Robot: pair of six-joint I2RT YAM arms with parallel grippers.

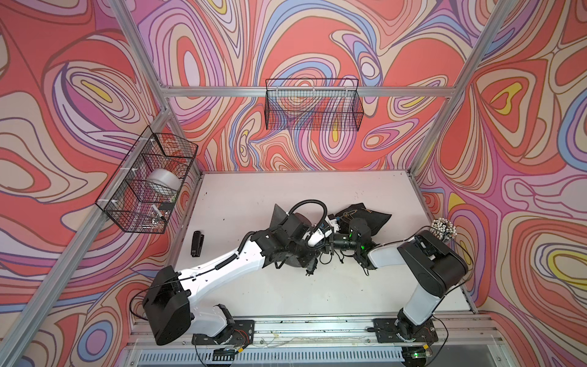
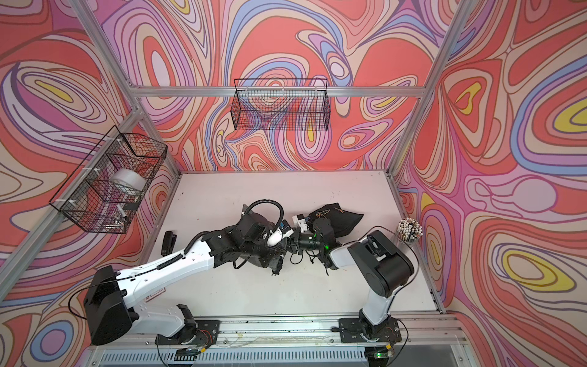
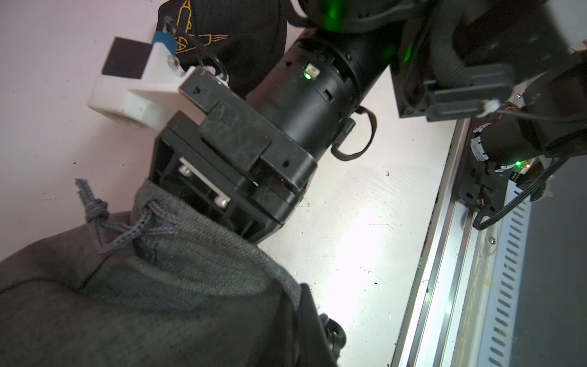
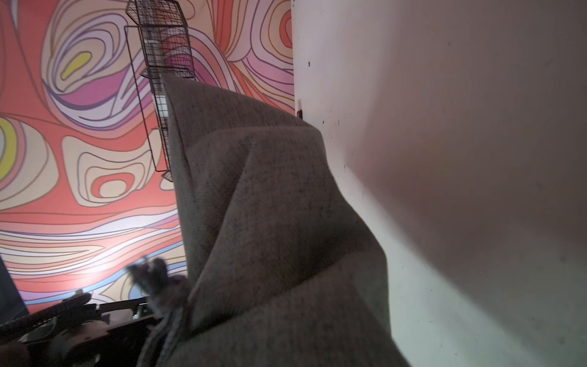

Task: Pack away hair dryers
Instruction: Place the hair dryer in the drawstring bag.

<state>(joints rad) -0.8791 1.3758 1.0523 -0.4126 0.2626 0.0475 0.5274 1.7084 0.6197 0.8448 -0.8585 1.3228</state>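
Mid-table, both my arms meet over a grey cloth drawstring pouch (image 3: 158, 286). My left gripper (image 1: 306, 238) is closed on its cloth. The fabric bunches over the fingers in my left wrist view. In the right wrist view it stands up off the white table (image 1: 286, 292) in a tented ridge. A grey knotted drawstring (image 3: 95, 213) hangs at the rim.

My right gripper (image 3: 203, 178) faces the pouch's mouth, jaws apart. The white plastic mount on its wrist sticks out clear of the pouch, its black square bare. Both fingers are hidden behind the rim.

Of the 2 hair dryers, neither shows plainly. A glossy white rounded piece (image 1: 316, 240) sits between my 2 wrists at the pouch in both top views; whether it is the white dryer I cannot tell. A thin black cord (image 1: 313, 269) with a plug-like end lies on the table just in front of the pouch.

A black cloth pouch with gold print (image 1: 365, 217) lies just behind my right wrist. A small black stapler-shaped block (image 1: 197, 243) lies well apart, near the table's left edge.
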